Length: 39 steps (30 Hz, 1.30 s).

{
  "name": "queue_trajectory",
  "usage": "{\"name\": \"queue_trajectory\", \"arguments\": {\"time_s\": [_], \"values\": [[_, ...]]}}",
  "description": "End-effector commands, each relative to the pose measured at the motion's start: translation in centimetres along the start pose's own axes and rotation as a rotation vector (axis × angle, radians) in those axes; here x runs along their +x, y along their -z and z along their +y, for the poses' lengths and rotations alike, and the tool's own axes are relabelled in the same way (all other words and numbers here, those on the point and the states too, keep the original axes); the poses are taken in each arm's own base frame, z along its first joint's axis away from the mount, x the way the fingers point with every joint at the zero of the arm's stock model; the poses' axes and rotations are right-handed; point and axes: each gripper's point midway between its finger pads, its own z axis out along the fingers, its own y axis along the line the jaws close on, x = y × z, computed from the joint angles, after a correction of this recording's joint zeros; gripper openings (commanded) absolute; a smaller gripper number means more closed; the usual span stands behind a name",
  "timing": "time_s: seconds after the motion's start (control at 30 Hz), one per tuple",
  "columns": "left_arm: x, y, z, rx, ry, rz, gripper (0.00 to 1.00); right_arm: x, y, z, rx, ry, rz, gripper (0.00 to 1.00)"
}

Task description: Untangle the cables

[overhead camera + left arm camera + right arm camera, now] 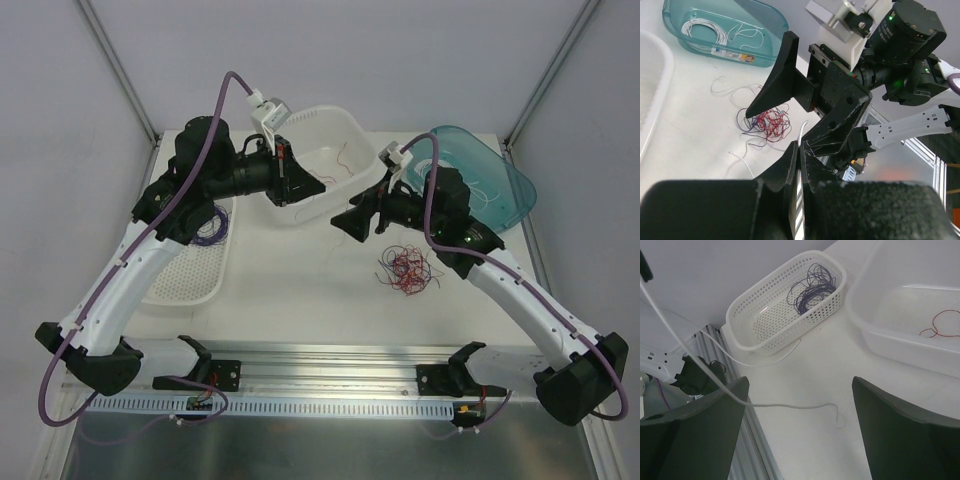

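The cables lie as a tangle of thin red and purple wires (405, 268) on the table right of centre, and the tangle also shows in the left wrist view (767, 122). My left gripper (303, 183) is raised by the white tub and is shut (801, 146) on a single white wire (804, 128). That white wire (785, 406) hangs down and trails across the table between the fingers of my right gripper (800, 385). My right gripper (353, 222) is open and empty, left of the tangle, and the wire crosses over its left finger (700, 435).
A white tub (352, 125) holds two red wires (345, 153). A teal bin (505, 190) at the back right holds coiled white wires (705, 31). A perforated white basket (180, 280) on the left holds purple wires (810, 290). Loose white strands (722, 87) lie near the tangle.
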Motion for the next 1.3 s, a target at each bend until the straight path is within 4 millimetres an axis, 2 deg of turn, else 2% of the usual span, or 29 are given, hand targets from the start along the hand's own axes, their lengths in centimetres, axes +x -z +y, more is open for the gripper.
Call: {"name": "queue_trajectory", "arguments": {"time_s": [0.0,0.13,0.33,0.4,0.57,0.67,0.73,1.03,1.27], "values": [[-1.0,-0.6,-0.6,0.020,-0.016,-0.039,0.00,-1.7,-0.6,1.3,-0.070,0.041,-0.046,0.88],[-1.3,-0.4,-1.0,0.029,-0.015,-0.049,0.00,-0.6,-1.3,1.8,-0.110,0.026,-0.014,0.79],[-2.1,0.3,-1.6,0.033,-0.032,-0.079,0.00,1.9,-2.3,1.0,-0.117,-0.008,0.043,0.65],[-2.4,0.6,-1.9,0.037,-0.037,-0.088,0.00,2.6,-2.5,1.0,-0.126,-0.021,0.056,0.62],[-2.5,0.9,-2.4,0.054,-0.032,-0.091,0.00,2.8,-3.2,0.7,-0.128,-0.045,0.048,0.56],[-2.6,0.9,-2.5,0.057,-0.033,-0.094,0.00,2.3,-3.5,0.6,-0.122,-0.044,0.031,0.57],[-2.5,0.9,-2.4,0.052,-0.030,-0.094,0.00,2.1,-3.5,0.0,-0.090,-0.034,0.021,0.62],[-2.8,0.4,-1.1,-0.009,0.007,-0.111,0.00,1.2,-1.8,-2.7,0.109,0.025,-0.053,0.68],[-3.1,-0.1,-0.8,-0.019,0.032,-0.113,0.00,-0.3,-1.0,-1.4,0.100,0.084,-0.094,0.70]]}}
